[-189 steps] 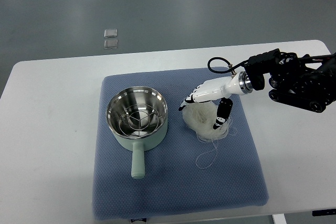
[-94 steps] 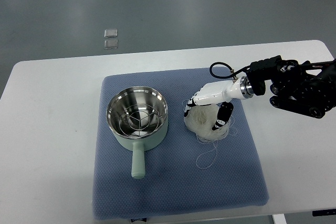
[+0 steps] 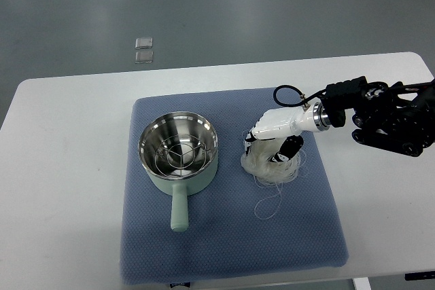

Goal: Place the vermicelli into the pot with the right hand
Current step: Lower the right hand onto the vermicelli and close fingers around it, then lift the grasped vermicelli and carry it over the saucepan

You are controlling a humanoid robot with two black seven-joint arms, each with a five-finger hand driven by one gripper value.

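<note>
Nearest the camera lies the front edge of a blue quilted mat, spread across a white table. On the mat's left half stands a mint-green pot with a shiny steel interior and a wire steaming rack inside; its handle points toward the near edge. Well to the right of the pot, still on the mat, sits the vermicelli — a pale, tangled nest with a few loose strands curling out toward the near side. The right hand is down on top of it, white-shelled fingers curled over the left side of the nest and the dark thumb pressed into its right side, so the bundle is pinched between them while it rests on the mat. The arm — black, with a looping cable at the wrist — reaches in from the right edge. Farther back, beyond the table on the grey floor, lie two small clear squares.
</note>
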